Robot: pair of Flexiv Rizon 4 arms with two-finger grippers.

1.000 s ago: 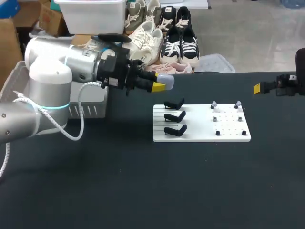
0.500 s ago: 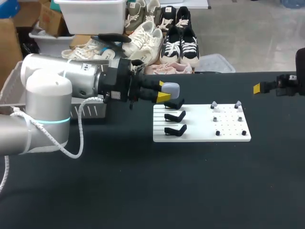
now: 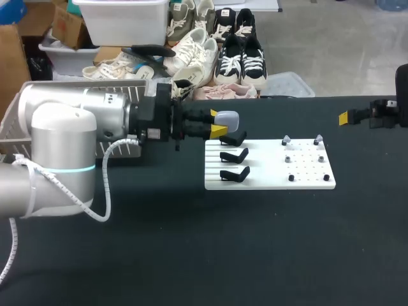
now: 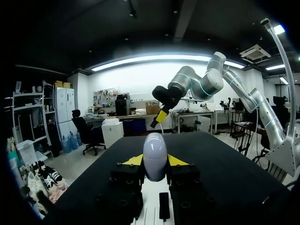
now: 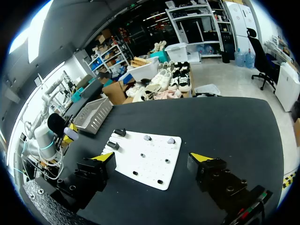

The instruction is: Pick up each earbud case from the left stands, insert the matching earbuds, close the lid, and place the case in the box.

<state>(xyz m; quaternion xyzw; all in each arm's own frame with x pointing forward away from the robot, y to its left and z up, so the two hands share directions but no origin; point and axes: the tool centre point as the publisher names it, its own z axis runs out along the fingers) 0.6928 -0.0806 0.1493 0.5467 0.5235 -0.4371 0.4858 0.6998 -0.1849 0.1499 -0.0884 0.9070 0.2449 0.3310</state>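
Pale grey earbud case (image 4: 154, 158) squarely between the left gripper's (image 4: 155, 163) yellow fingertips (image 4: 133, 161).

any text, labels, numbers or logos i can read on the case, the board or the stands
No text can be read on any of them.
earbud case: plain, no print shows.
white board: blank, no label or number.
black stands: no marks visible.
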